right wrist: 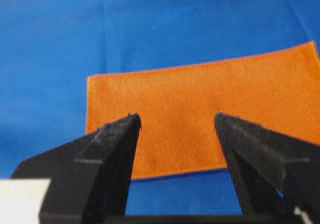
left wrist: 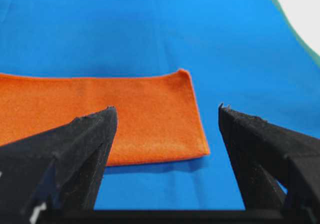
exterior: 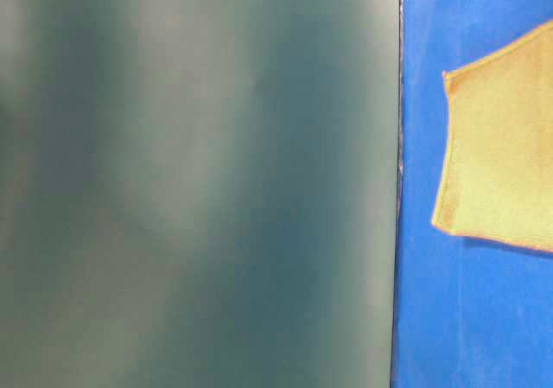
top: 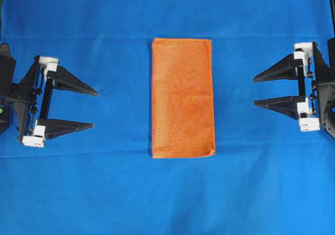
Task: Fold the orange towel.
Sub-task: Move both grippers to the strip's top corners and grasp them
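Blue cloth [top: 78,193] underlies the orange towel [top: 182,97], seemingly unfolded; both arms' jaws spread wide, empty.

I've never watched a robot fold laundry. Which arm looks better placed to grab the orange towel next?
Neither clearly. The left gripper and right gripper both stand open, off the orange towel, on opposite long sides. The left looks slightly farther away, so perhaps the right, marginally.

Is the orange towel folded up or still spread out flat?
Still spread out, it seems. The orange towel lies flat on the blue cloth as a long narrow rectangle, not a square. Both claws are off it.
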Robot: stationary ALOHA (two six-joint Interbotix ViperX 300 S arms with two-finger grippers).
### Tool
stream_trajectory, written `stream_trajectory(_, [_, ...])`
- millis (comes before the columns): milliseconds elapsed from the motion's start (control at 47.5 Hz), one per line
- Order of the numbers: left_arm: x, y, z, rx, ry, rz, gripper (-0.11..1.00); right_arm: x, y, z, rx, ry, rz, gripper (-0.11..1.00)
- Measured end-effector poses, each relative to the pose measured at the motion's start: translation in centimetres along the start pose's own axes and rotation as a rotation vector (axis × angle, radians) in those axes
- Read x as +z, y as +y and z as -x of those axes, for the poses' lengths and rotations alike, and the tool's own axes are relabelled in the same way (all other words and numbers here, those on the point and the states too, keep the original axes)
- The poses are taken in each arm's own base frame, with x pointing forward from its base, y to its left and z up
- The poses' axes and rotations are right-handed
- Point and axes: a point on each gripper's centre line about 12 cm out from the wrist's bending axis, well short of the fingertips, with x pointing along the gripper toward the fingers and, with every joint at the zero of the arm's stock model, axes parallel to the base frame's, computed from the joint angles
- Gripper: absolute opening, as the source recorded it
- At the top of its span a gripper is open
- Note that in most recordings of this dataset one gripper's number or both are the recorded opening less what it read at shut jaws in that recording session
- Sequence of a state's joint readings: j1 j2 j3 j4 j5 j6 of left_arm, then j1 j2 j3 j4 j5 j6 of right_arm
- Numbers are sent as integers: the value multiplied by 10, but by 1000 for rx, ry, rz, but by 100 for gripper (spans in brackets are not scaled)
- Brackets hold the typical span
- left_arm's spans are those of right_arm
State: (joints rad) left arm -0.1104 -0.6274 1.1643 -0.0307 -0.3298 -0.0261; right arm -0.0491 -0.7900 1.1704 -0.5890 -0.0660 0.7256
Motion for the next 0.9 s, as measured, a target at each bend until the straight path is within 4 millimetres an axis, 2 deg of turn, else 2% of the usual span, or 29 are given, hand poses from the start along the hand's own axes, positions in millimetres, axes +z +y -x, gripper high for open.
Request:
stream_trajectory(168, [1,1,-1,6,-8,1,77,0,-3,0,-14,-2,-5,64])
stream_trajectory(315, [-2,20,-13,77,11,19,76,-1,-22,-5,-95,15,-34,64])
stream_trajectory(421, [-4,38,-30,137,49,36,76,0,-40,-14,-163,41,-59,64])
stream_trajectory(547, [-10,64,-60,209,107,58,76,-4,-66,-27,-254,98,-94,64])
stream_trajectory(757, [-31,107,-103,304,191,97,76,-15,-109,-55,-358,209,-117,64])
stream_trajectory(904, [-52,136,-125,357,236,122,76,-25,-134,-72,-399,277,-120,64])
